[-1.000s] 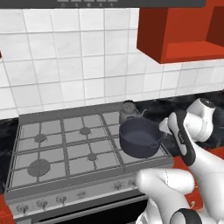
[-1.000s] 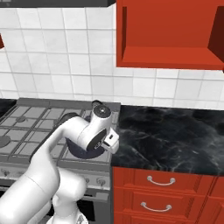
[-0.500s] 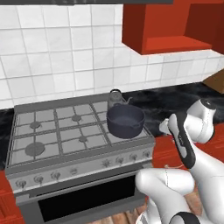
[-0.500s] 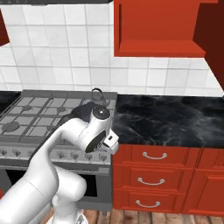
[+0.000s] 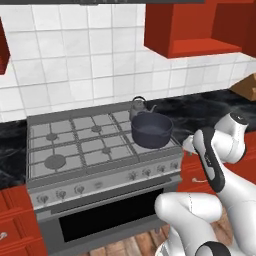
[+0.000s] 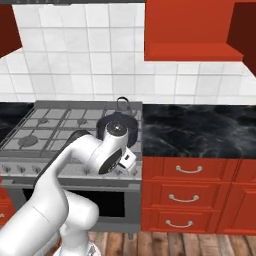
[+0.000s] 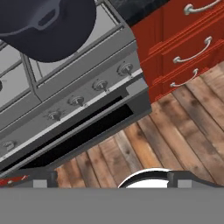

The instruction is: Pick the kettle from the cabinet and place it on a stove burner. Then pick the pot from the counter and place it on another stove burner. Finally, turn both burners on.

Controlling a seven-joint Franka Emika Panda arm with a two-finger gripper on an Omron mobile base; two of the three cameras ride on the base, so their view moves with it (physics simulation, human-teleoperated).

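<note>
Pot (image 5: 151, 130): on the stove's (image 5: 80, 150) front right burner, close to the stove's right edge; empty, upright.
Kettle (image 5: 139, 106): on the back right burner, just behind the pot, spout towards the tabletop (image 5: 210, 107).
Gripper (image 7: 112, 177): open, holding nothing, in front of the stove above the wood floor (image 7: 175, 140), facing the knobs (image 7: 100, 85).
Cabinet (image 5: 190, 30): niche above the tabletop, right of the stove.

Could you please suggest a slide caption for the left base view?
Pot and kettle sit on the stove's right-hand burners, below the red cabinet.
</note>
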